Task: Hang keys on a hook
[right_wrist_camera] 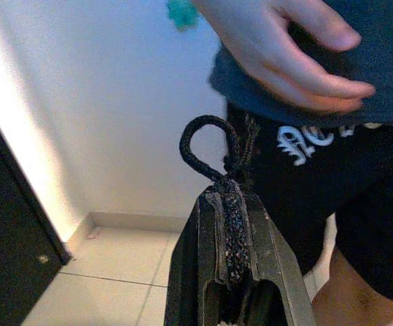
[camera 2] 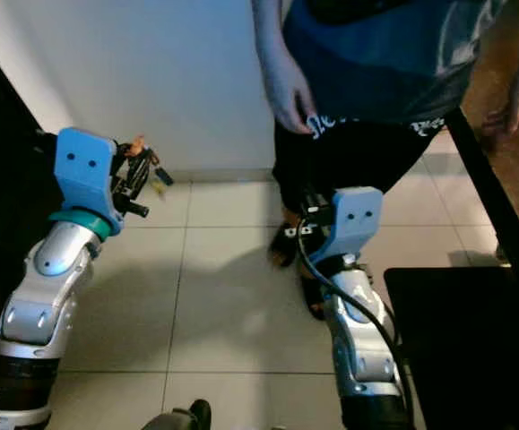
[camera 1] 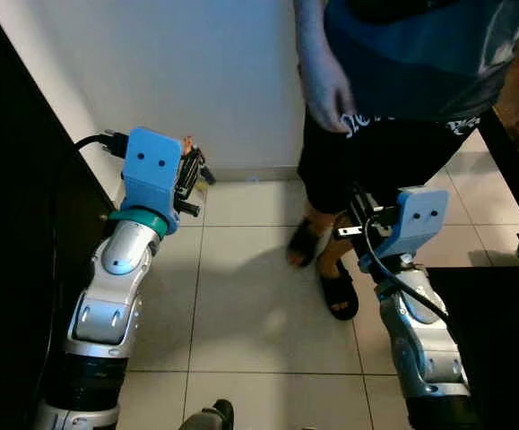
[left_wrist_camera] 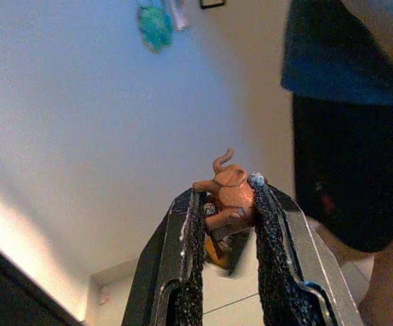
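Robot stands on pale floor tiles point(camera 1: 259, 305) facing a white wall point(camera 1: 196, 81), both arms raised in front of it. The left gripper point(left_wrist_camera: 227, 204) is pinched on the keys point(left_wrist_camera: 225, 197): an orange, animal-shaped fob sits between the two black fingers point(left_wrist_camera: 195, 231), with a darker piece and something yellowish dangling just under it. From the head views the bunch juts out past the blue wrist housing point(camera 1: 151, 166), held high and pointed toward the wall, which I take as readying it for a lift to a hook. Up the wall, in the left wrist view, a teal object point(left_wrist_camera: 155, 27) hangs well above the keys; possibly that marks the hook spot, but I cannot make out a hook itself. The right gripper point(right_wrist_camera: 227, 204) is pressed together on a loop of black cord point(right_wrist_camera: 210, 146), the loop standing free above the fingertips; held that way, the open loop would be the part to slip over a peg. Whether this cord is joined to the key bunch I cannot tell. A person point(camera 1: 402, 81) in a dark blue shirt, black shorts and sandals stands close beside the right arm, one hand point(right_wrist_camera: 284, 54) hanging just above the cord loop, not touching it. Dark furniture point(camera 1: 17, 224) flanks the left arm.
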You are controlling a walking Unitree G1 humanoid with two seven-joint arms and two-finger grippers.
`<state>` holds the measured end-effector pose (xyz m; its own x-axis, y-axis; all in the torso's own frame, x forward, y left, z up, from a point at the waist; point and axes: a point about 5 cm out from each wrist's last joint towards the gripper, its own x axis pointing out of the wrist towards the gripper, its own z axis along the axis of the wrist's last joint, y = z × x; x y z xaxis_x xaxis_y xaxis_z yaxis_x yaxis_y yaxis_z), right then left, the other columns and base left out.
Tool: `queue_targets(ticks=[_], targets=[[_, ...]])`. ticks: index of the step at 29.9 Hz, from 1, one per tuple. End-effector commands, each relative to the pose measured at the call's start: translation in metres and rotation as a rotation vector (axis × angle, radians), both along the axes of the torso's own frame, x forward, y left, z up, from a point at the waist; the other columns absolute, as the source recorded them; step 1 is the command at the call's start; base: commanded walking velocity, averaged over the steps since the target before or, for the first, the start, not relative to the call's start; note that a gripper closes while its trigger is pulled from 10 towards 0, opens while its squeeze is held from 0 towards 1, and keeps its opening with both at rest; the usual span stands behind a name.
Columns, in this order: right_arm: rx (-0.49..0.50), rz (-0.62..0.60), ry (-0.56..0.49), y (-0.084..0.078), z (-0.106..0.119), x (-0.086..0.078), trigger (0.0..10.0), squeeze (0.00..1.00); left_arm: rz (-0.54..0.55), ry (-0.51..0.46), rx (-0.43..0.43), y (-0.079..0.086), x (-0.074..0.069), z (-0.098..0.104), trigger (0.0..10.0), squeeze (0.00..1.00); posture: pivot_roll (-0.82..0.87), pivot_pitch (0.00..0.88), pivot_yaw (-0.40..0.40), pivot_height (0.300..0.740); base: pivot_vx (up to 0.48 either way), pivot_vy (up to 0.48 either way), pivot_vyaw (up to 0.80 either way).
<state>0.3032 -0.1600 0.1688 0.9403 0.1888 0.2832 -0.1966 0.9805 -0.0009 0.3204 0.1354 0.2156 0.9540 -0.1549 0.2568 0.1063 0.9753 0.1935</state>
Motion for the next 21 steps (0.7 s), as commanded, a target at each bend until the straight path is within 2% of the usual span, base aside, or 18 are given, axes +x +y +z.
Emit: queue_targets(ticks=[1,9,21], targets=[[-0.006,0.005,0.011,0.0011,-0.004,-0.0017,10.0,0.0,0.014,0.012,0.002,0.0025,0.0,-0.0045,10.0,0.0,0.01,0.054,0.12,0.74,0.48,0.0,0.0],[-0.007,0.006,0.01,0.0009,-0.0036,-0.0012,10.0,0.0,0.014,0.012,0.001,0.0021,0.0002,-0.0044,10.0,0.0,0.01,0.056,0.119,0.74,0.48,0.0,0.0],[-0.01,0.009,0.008,0.0006,-0.0023,-0.0016,10.0,0.0,0.011,0.01,-0.004,0.0004,-0.0009,-0.0041,10.0,0.0,0.0,0.055,0.115,0.74,0.348,0.0,0.0]])
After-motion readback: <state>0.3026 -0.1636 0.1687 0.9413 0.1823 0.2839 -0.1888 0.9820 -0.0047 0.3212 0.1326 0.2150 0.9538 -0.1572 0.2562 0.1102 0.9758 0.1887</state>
